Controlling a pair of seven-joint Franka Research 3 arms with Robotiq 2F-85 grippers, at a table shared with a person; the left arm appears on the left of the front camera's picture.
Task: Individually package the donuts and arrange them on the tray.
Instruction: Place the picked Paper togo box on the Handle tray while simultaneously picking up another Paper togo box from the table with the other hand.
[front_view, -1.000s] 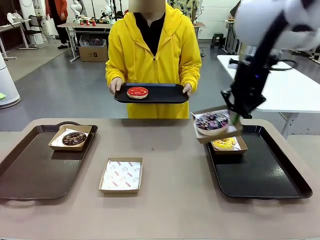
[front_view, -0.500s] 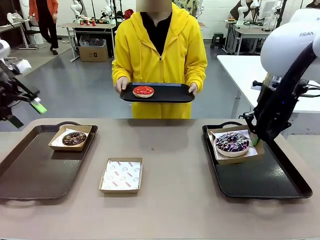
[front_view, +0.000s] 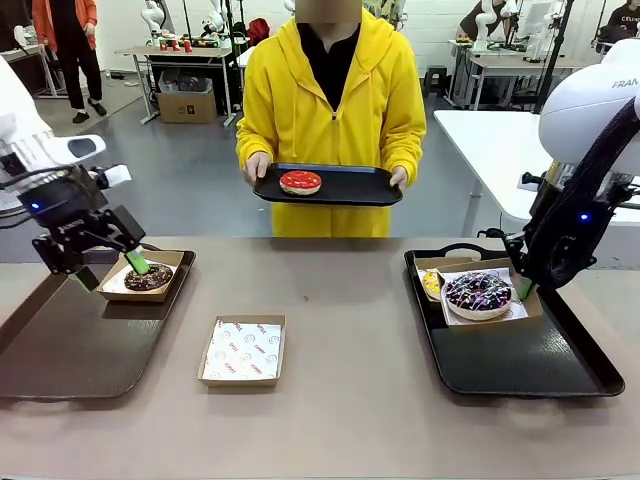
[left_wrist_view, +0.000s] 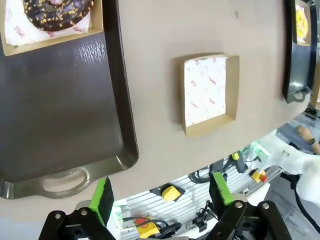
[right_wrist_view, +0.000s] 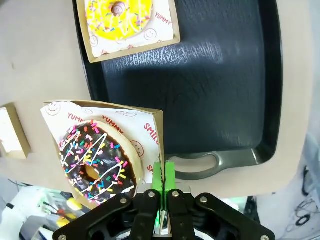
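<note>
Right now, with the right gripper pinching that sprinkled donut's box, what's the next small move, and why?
Probably lower the box flat onto the bare tray beside the yellow donut. The right gripper is shut on the box's edge, and the box looks tilted, not yet flat on the tray.

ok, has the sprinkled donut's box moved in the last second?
Yes, the box shifted right and down, inward from the black tray's far-left corner.
</note>
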